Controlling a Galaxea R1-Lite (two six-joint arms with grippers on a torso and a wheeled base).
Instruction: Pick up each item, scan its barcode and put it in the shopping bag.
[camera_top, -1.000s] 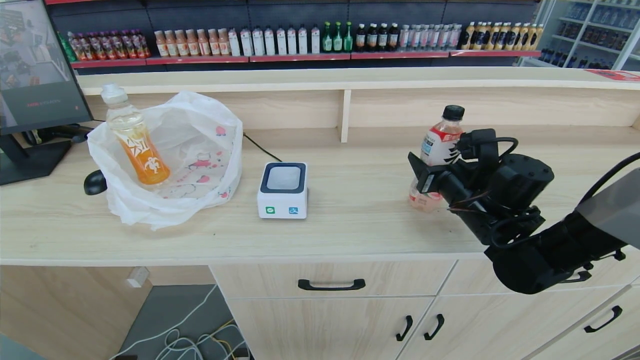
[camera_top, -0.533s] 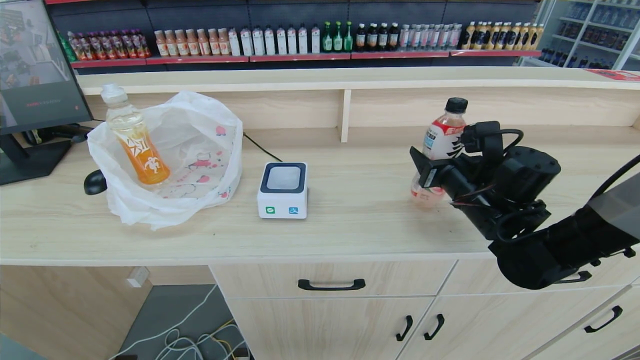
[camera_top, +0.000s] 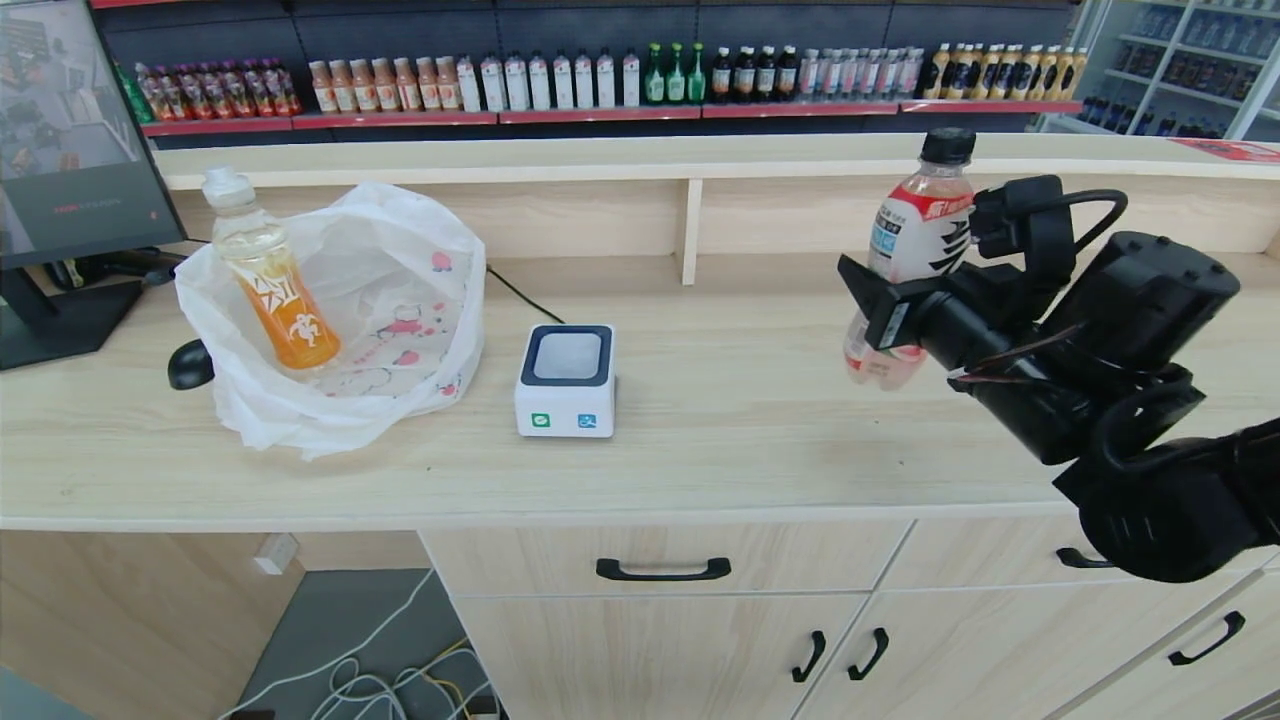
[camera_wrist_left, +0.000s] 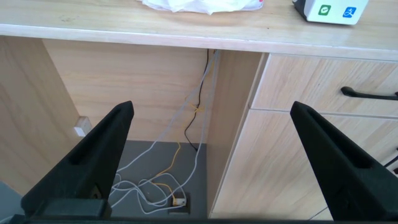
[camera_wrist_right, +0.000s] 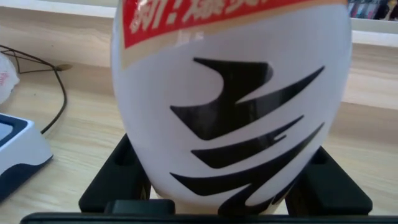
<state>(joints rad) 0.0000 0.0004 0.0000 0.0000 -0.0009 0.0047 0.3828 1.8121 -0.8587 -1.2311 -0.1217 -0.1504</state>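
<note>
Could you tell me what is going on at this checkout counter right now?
The right gripper is shut on a black-capped bottle of pink drink and holds it upright above the wooden counter, to the right of the white barcode scanner. An orange drink bottle already stands in the white shopping bag on the scanner's other side. The left gripper hangs open and empty in front of the counter's front edge.
</note>
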